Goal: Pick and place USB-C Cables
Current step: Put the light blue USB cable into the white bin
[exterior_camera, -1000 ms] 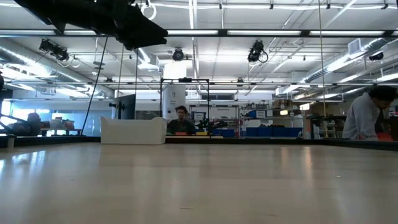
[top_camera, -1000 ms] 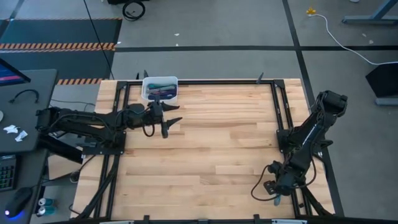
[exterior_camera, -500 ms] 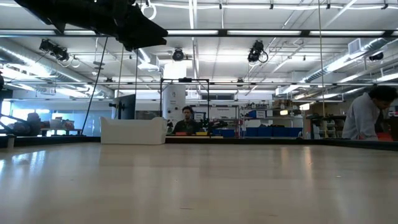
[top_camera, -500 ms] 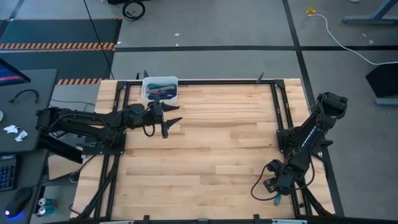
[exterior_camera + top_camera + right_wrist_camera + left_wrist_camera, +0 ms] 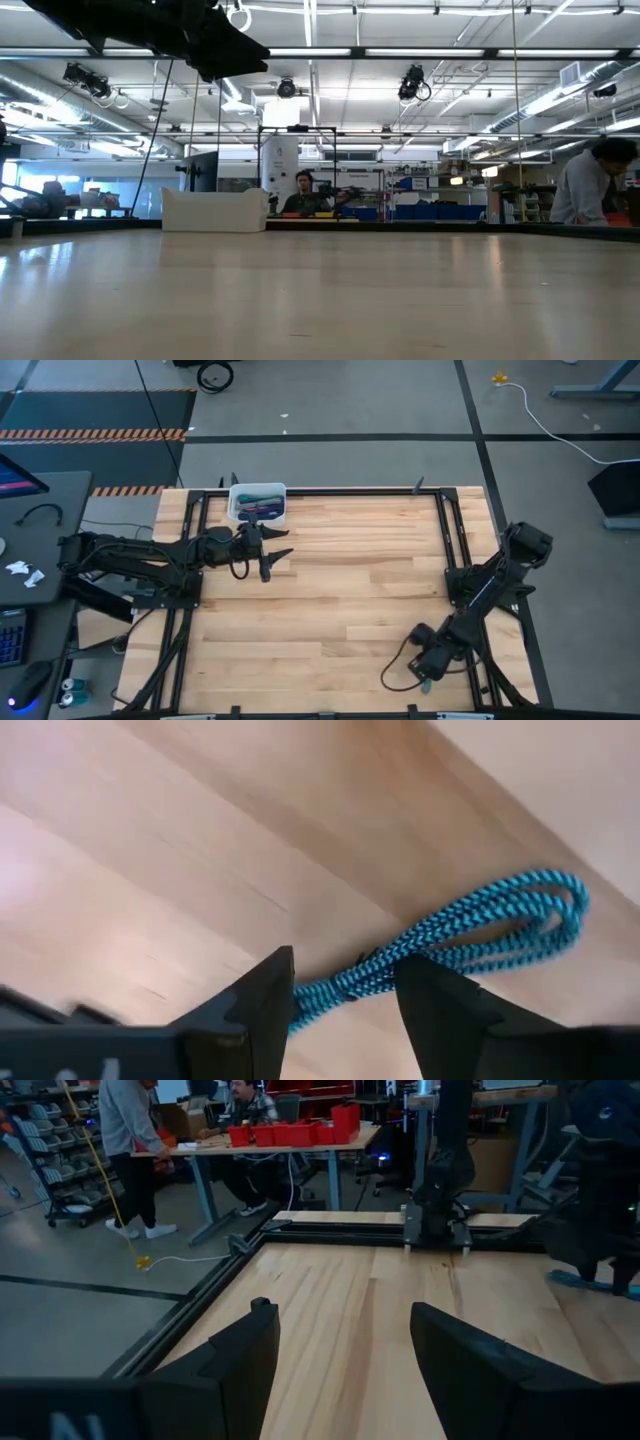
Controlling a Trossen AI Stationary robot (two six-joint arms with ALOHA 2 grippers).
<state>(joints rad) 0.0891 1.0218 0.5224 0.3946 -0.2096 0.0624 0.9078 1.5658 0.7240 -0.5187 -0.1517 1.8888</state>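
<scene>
A teal braided USB-C cable bundle (image 5: pixel 470 930) crosses the gap between the fingers of my right gripper (image 5: pixel 345 975). In the high view that gripper (image 5: pixel 425 672) is over the table's near right part, with a bit of teal (image 5: pixel 424 682) at its tip. My left gripper (image 5: pixel 275 560) is open and empty, just near of a white bin (image 5: pixel 232 500) at the far left. The bin holds several coloured cable bundles (image 5: pixel 260 507). In the left wrist view its fingers (image 5: pixel 340 1320) stand apart over bare wood. My right gripper has the teal bundle by its narrow middle (image 5: pixel 352 982), between its two fingers. The bundle lies slanting across the gap, and its looped end (image 5: pixel 560 905) sticks out past one finger. Whether it hangs clear of the wood or drags on it, I cannot tell.
A black frame (image 5: pixel 450 530) runs around the wooden tabletop. The bin also shows in the low view (image 5: pixel 213 212) left of centre. A desk with a keyboard (image 5: pixel 12 635) stands left of the table. People show in the room beyond the table.
My right gripper has gone toward the table's left edge along the near side, and the teal cable has gone with it.
</scene>
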